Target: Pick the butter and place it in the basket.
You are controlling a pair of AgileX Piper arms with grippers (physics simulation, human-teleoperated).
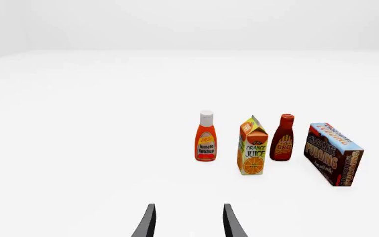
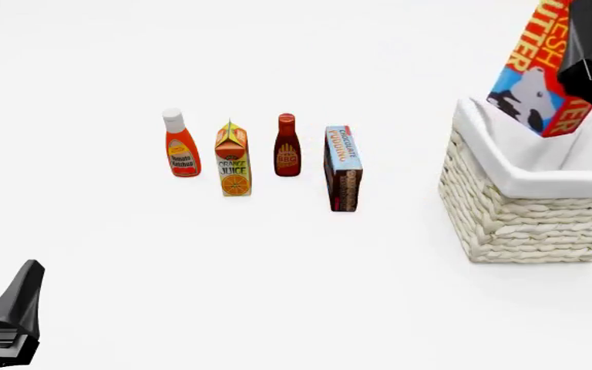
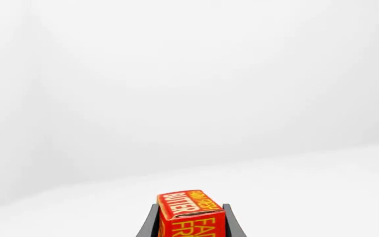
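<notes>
butter held over the basket
the right gripper (image 3: 189, 222) clamps the butter (image 2: 539, 73), tilted, above the basket (image 2: 533, 208); the left gripper (image 1: 188, 222) rests low, jaws apart with nothing between them.

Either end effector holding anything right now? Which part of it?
Right end effector holds the butter, a finger on each long side of the box near one end, tilted above the basket. Left end effector is open and holds nothing.

The butter (image 3: 191, 215) sits clamped between the two dark fingers (image 3: 151, 224) of the right gripper (image 3: 189, 222), its lettered end facing outward over the basket.
</notes>
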